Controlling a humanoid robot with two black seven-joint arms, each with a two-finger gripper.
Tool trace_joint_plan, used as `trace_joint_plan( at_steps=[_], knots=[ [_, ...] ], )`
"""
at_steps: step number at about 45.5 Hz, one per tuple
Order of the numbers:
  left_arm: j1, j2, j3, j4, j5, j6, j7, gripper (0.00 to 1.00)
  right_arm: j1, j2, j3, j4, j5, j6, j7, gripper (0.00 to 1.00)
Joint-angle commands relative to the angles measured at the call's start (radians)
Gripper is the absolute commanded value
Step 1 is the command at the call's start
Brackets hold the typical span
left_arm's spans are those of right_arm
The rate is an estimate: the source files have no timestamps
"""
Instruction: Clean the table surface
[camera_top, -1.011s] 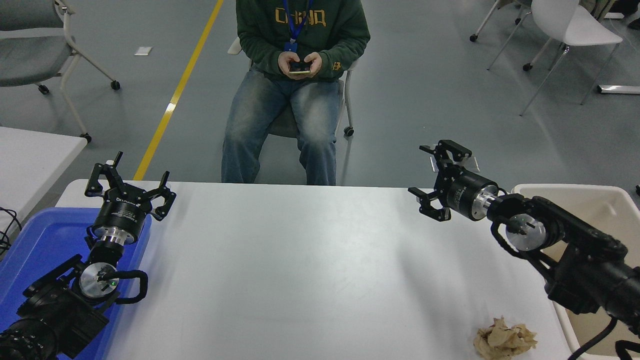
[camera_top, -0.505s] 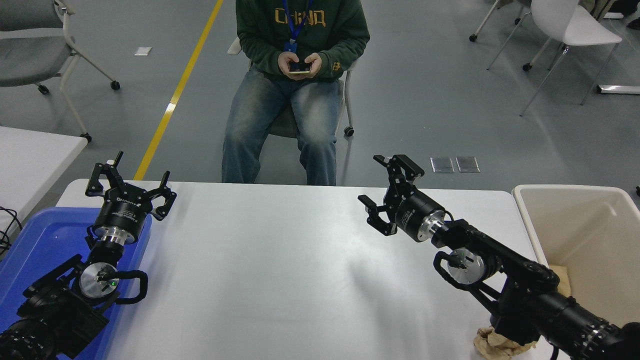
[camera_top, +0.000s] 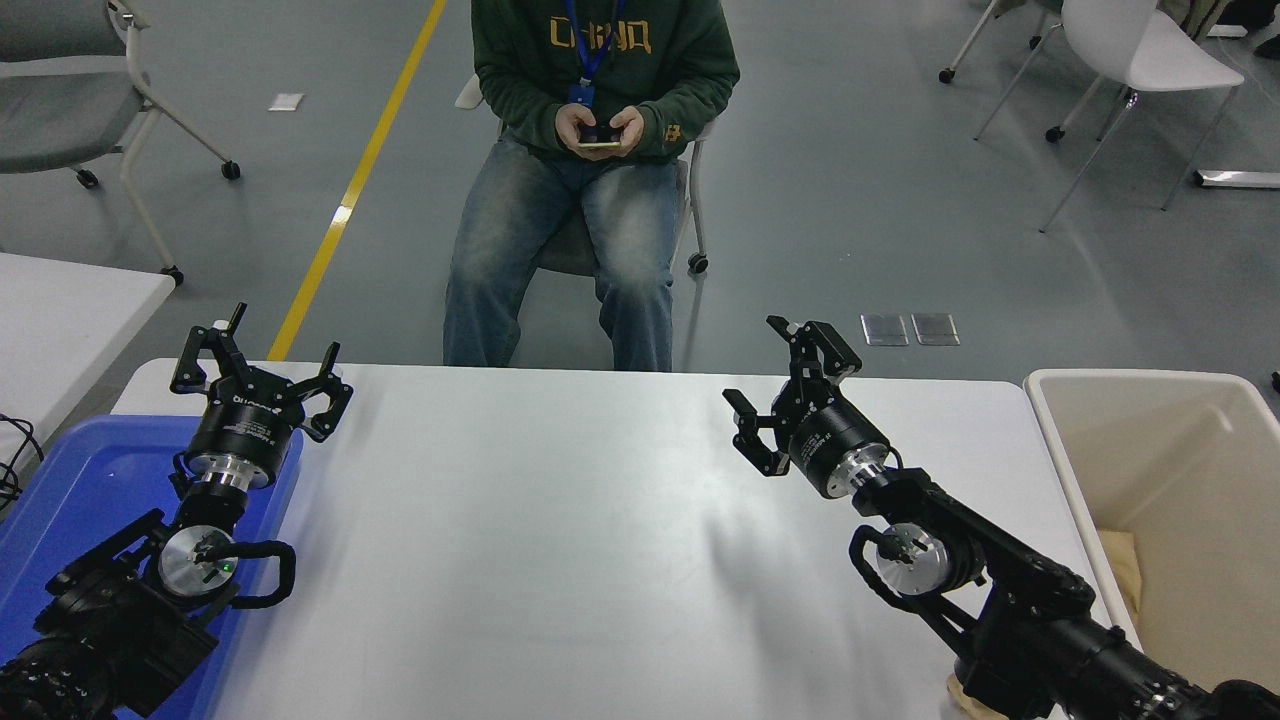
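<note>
The table surface (camera_top: 560, 540) is a wide white top filling the lower half of the head view. My right gripper (camera_top: 785, 385) hangs open above its far right part, holding nothing, its arm running in from the lower right. A sliver of crumpled brown paper (camera_top: 955, 688) peeks out from under that arm at the front right of the table; the rest of it is hidden. My left gripper (camera_top: 260, 375) is parked open at the far left, over the back end of a blue tray.
A blue tray (camera_top: 70, 480) lies at the table's left under the left arm. A beige bin (camera_top: 1180, 480) stands off the right edge with brown paper inside. A person sits beyond the far edge holding a phone (camera_top: 598, 140). A smaller white table (camera_top: 60, 320) is at left.
My right arm has swung left above the table, then drew slightly nearer. It now covers most of the crumpled paper. The left arm has not moved.
</note>
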Motion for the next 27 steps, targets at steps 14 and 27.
trace_joint_plan(
  at_steps=[14,27],
  knots=[
    [0.0,0.0,0.0,0.0,0.0,-0.001,0.0,1.0,-0.016,0.012,0.056,-0.012,0.002,-0.008,0.027,1.0],
    [0.0,0.0,0.0,0.0,0.0,-0.001,0.0,1.0,-0.01,-0.054,0.033,0.007,-0.003,-0.008,0.022,1.0]
  ],
)
